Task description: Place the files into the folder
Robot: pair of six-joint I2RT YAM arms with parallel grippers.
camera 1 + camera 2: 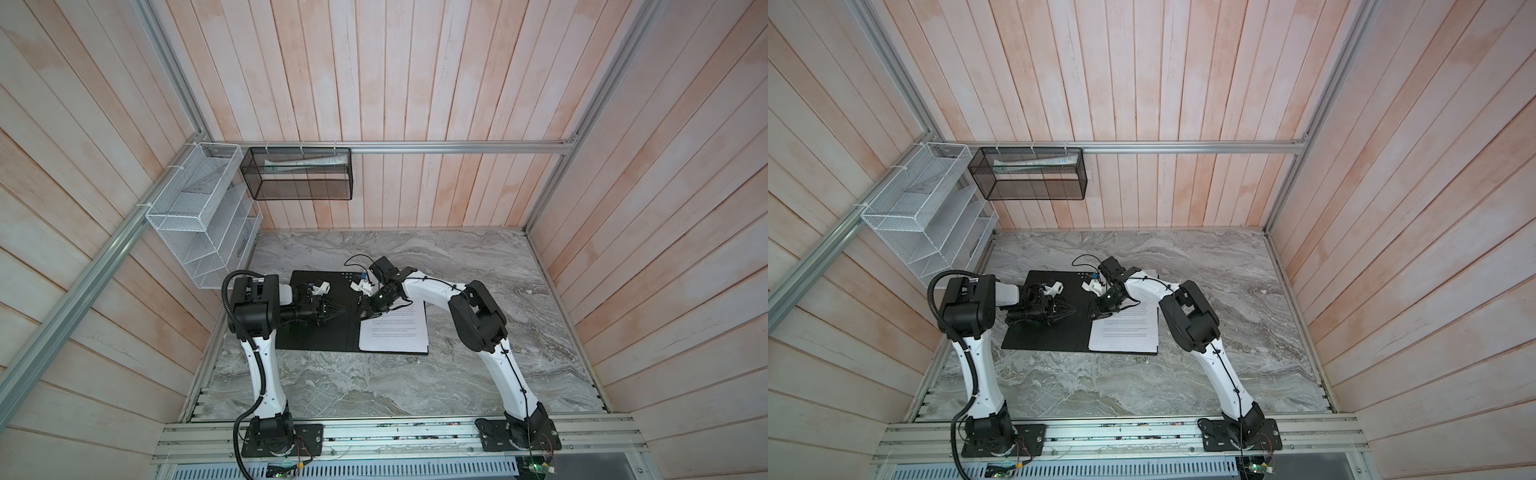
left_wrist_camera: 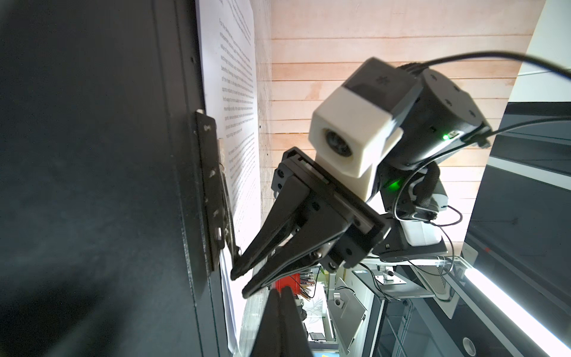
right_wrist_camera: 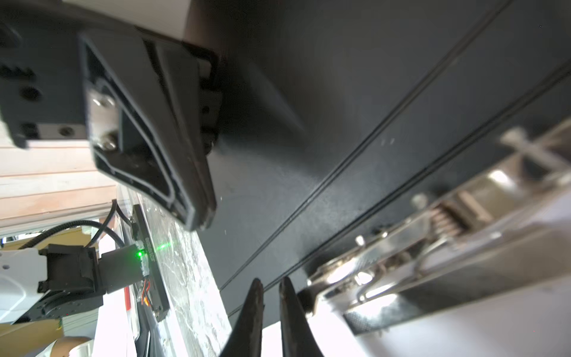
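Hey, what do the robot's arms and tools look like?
Both arms: white shells, black joints. The left arm carries a ribbed black hose; the right arm a thin black wire. The left tool and right tool are black, with tapered skeletal fingers and white camera mounts.

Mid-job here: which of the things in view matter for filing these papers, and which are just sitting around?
For the job:
- folder, lying open
- files, on its right-hand half
- spine clip
- right gripper, at the clip
- left gripper, over the left half

Just lying about:
- white mesh rack
- black mesh basket
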